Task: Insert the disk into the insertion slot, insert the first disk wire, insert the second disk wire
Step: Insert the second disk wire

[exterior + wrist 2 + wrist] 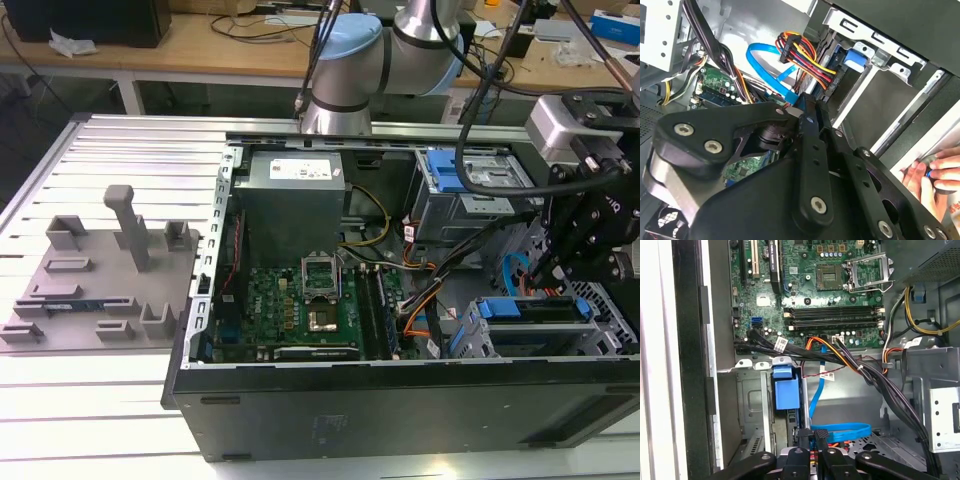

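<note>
The claw (816, 447) is seen in both wrist views with its fingers pressed together on a flat blue cable (840, 432). In the exterior view the disk (530, 312) is seen seated in the slot (545, 335), below the claw. A person's hand (935, 172) is caught in the second wrist view, outside the case (920, 90).
</note>
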`<state>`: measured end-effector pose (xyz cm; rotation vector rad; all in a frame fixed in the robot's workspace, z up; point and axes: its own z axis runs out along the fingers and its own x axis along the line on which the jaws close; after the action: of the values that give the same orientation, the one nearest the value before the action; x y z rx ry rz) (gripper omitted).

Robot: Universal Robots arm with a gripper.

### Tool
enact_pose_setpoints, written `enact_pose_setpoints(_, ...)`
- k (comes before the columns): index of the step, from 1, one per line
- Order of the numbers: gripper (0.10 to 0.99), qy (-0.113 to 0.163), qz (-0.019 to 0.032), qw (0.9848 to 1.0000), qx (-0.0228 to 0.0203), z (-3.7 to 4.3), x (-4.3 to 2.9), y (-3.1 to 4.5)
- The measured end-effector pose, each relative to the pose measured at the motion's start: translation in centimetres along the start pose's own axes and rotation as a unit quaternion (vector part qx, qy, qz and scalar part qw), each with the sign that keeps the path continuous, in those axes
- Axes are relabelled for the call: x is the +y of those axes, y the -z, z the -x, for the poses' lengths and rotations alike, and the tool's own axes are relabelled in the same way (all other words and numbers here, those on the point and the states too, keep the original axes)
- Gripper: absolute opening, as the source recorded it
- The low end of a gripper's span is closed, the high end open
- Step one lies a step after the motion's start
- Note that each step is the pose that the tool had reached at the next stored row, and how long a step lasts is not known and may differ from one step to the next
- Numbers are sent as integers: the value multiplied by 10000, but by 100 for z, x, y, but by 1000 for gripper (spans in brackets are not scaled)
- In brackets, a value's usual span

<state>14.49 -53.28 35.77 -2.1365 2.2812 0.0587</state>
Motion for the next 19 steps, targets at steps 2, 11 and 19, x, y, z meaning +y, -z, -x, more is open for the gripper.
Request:
enact_pose_setpoints(2, 161, 1, 0, 10000, 0, 0, 0, 0)
enact_pose_setpoints(11, 161, 3, 0, 10000, 0, -17, -1, -1)
enact_pose_setpoints(19, 161, 2, 1, 10000, -13, -58, -16, -38)
